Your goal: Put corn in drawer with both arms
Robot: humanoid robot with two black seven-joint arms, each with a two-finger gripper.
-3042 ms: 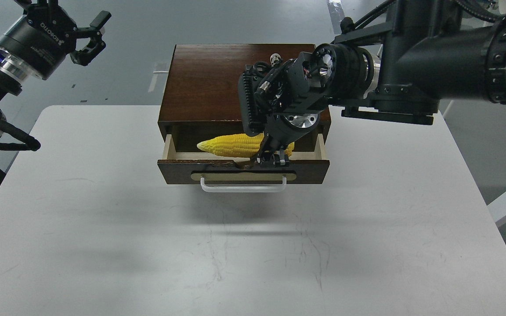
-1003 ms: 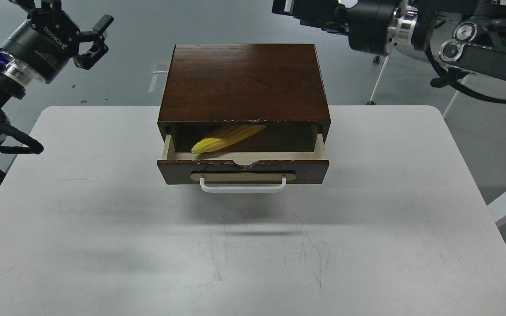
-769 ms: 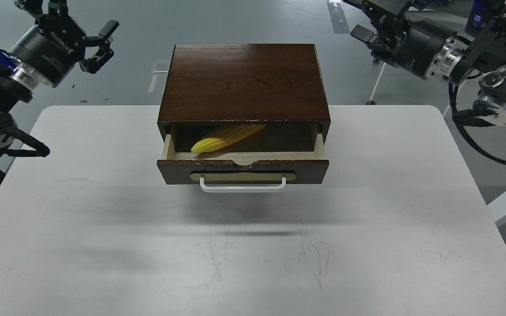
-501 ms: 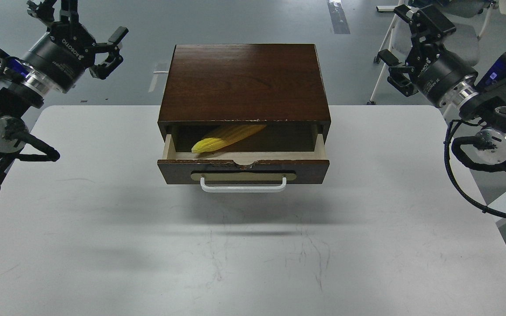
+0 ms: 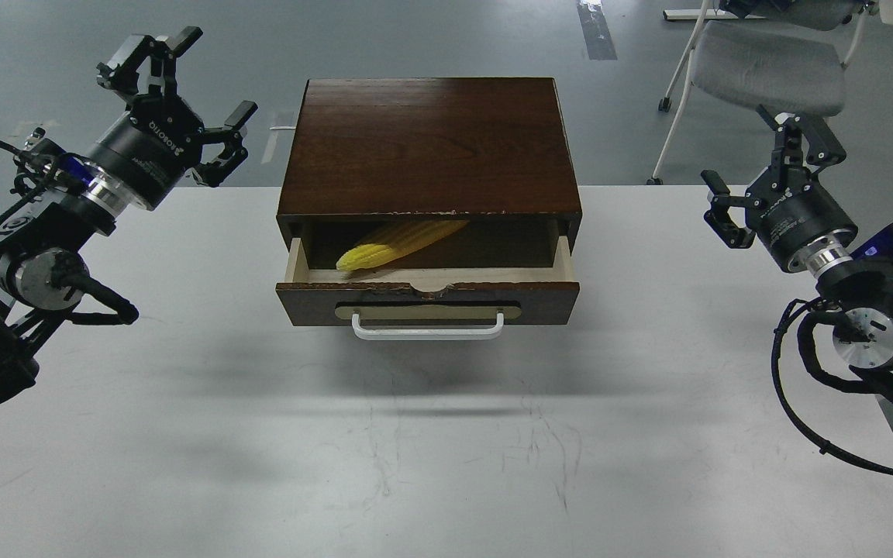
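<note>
The yellow corn (image 5: 392, 244) lies inside the drawer (image 5: 427, 298), which stands partly pulled out of the dark brown cabinet (image 5: 429, 143). The corn's pointed tip faces front left; its rear part is under the cabinet top. The drawer's white bar handle (image 5: 427, 329) faces me. My left gripper (image 5: 187, 89) is open and empty, held in the air left of the cabinet. My right gripper (image 5: 764, 174) is open and empty, held in the air to the cabinet's right.
The cabinet stands on a white table (image 5: 446, 434). A grey chair (image 5: 764, 66) stands on the floor behind the table's right side. Black cables hang by my right arm (image 5: 865, 325) at the table's right edge.
My right arm has pulled out of the drawer, leaving the corn inside, and has swung right and up. My left arm has moved right and down toward the cabinet.
</note>
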